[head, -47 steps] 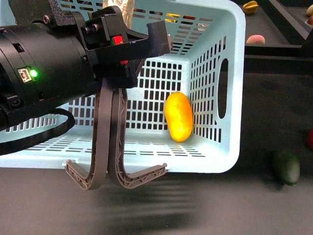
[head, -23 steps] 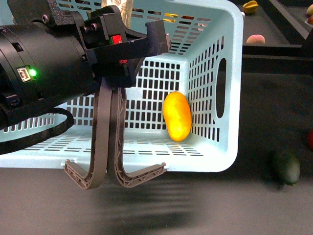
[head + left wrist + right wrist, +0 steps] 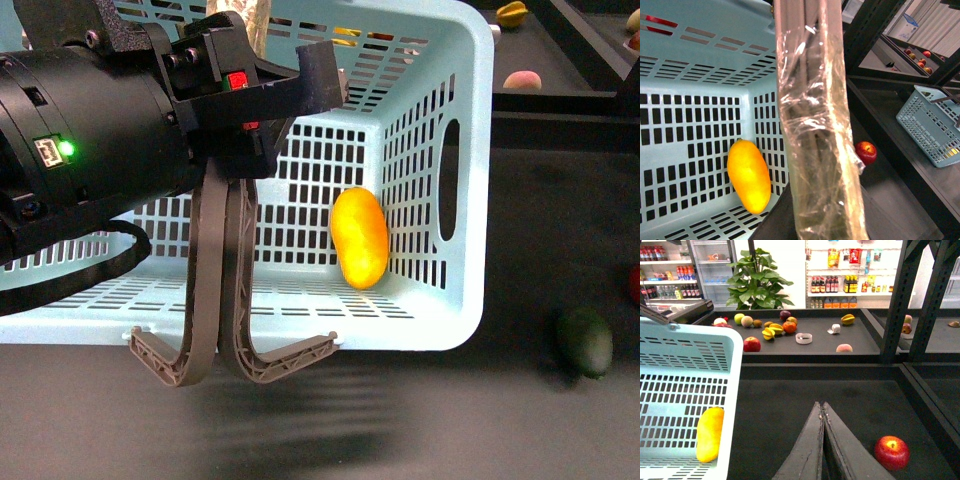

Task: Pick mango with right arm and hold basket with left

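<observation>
The yellow-orange mango (image 3: 360, 238) lies inside the light turquoise basket (image 3: 470, 200), against its right wall. It also shows in the left wrist view (image 3: 749, 176) and the right wrist view (image 3: 709, 434). My left gripper (image 3: 300, 90) is shut on the basket's brown-grey handles (image 3: 215, 300), which hang over the near rim. A plastic-wrapped finger (image 3: 815, 125) fills the middle of the left wrist view. My right gripper (image 3: 822, 407) is shut and empty over the dark table, to the right of the basket (image 3: 690, 350). It is out of the front view.
A red apple (image 3: 892, 452) lies on the table right of my right gripper and also shows in the left wrist view (image 3: 866, 151). A dark green fruit (image 3: 585, 342) lies right of the basket. Behind are black frame posts (image 3: 900, 300), a fruit shelf (image 3: 790, 327) and another basket (image 3: 932, 125).
The basket has shifted slightly to the left with the mango in it. My left arm holds nearly the same place.
</observation>
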Controlling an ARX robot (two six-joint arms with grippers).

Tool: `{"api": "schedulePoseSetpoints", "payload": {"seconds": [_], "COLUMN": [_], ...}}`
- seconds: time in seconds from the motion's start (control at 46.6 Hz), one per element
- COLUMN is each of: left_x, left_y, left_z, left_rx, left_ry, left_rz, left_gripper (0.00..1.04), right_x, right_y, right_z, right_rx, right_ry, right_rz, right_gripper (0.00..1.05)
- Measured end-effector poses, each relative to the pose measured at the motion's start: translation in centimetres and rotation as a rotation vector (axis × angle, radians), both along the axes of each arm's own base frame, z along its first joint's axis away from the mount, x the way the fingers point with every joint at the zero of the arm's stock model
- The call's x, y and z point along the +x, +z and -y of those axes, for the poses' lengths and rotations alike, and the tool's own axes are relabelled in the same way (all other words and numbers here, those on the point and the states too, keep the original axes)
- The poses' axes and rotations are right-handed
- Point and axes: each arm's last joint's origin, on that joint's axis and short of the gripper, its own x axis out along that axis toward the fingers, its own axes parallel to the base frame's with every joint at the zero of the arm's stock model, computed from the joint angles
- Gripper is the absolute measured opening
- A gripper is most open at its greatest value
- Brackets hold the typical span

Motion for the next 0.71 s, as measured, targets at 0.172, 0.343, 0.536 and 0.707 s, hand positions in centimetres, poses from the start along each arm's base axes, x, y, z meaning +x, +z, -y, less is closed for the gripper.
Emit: {"api": "schedulePoseSetpoints", "payload": {"seconds": [0.172, 0.343, 0.536, 0.707], "left_x": [0.00, 0.00, 0.00, 0.10], "left_y": [0.00, 0.00, 0.00, -0.19], "left_z": [0.00, 0.00, 0.00, 0.06], "left_rx": [0.000, 0.001, 0.001, 0.044], "left_ry": [0.000, 0.000, 0.000, 0.077], "left_rz": [0.000, 0.000, 0.000, 0.018], "left_gripper": [0.10, 0.10, 0.10, 0.10], "right_x": [0.00, 0.00, 0.00, 0.00], "right_y": [0.00, 0.00, 0.00, 0.00], "right_z": [0.00, 0.00, 0.00, 0.00], "right_rx": [0.000, -0.002, -0.002, -0.002], "right_ry": [0.000, 0.000, 0.000, 0.000], "right_rz": [0.000, 0.000, 0.000, 0.000], "right_gripper": [0.02, 0.23, 0.55, 0.85]}}
